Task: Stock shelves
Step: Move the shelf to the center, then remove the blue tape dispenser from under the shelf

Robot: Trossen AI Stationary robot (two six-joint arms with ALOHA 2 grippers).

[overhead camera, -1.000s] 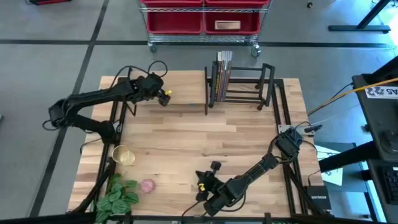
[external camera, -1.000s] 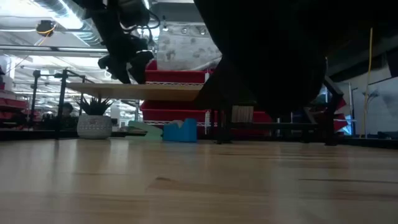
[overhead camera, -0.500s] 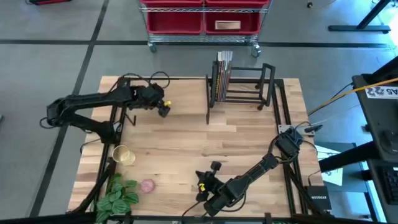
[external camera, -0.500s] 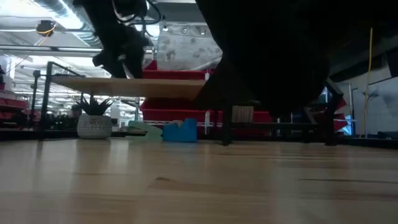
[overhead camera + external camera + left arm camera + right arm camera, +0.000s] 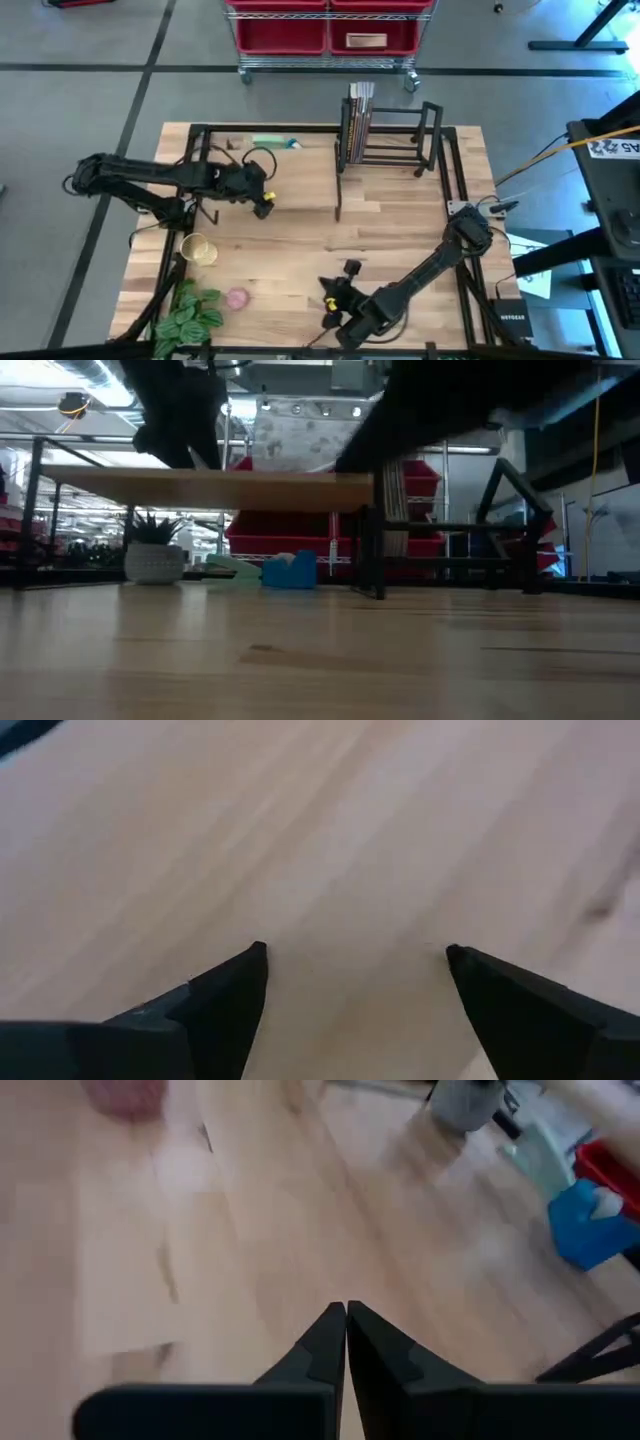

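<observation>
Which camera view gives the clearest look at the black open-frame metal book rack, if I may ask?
The high view: the black open-frame metal book rack shows whole from above, books at one end. The low view shows it side-on, partly behind a shelf leg. Neither wrist view clearly shows it.

Left arm stretches rightward from left table edge, elbow far left, forearm nearly level. Left gripper point(image 5: 262, 203) sits left of centre, fingers point(image 5: 225, 1000) spread wide apart, pointing down at wood. Right arm bends from right edge toward near side. Right gripper point(image 5: 331, 313) near front edge, fingertips point(image 5: 345, 1318) pressed together.
</observation>
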